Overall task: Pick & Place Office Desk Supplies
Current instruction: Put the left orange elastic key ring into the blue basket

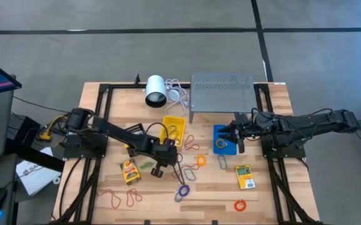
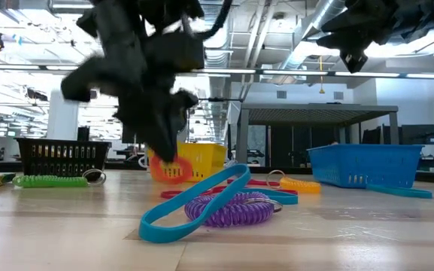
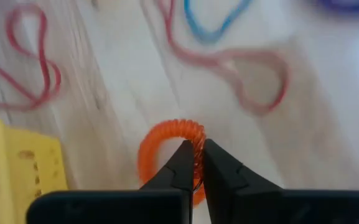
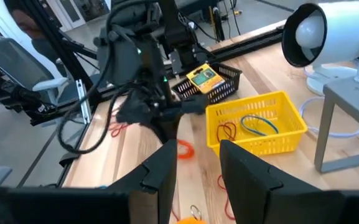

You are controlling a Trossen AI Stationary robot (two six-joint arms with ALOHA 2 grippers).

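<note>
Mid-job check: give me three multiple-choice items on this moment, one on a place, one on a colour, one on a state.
1. Where does the right gripper hang?
A) over the blue bin
B) over the yellow bin
C) over the white cylinder

2. What colour is the coil ring at the left gripper?
A) purple
B) orange
C) green

3. How do the left gripper's jaws stand?
A) wide open over bare wood
B) shut on the coil ring
C) shut on a packet

Answers:
1 A: the high view shows the right arm's tip above the blue bin.
2 B: the left wrist view shows an orange coil between the dark fingers.
3 B: in that view the two tips pinch the ring's band with no gap left.
</note>
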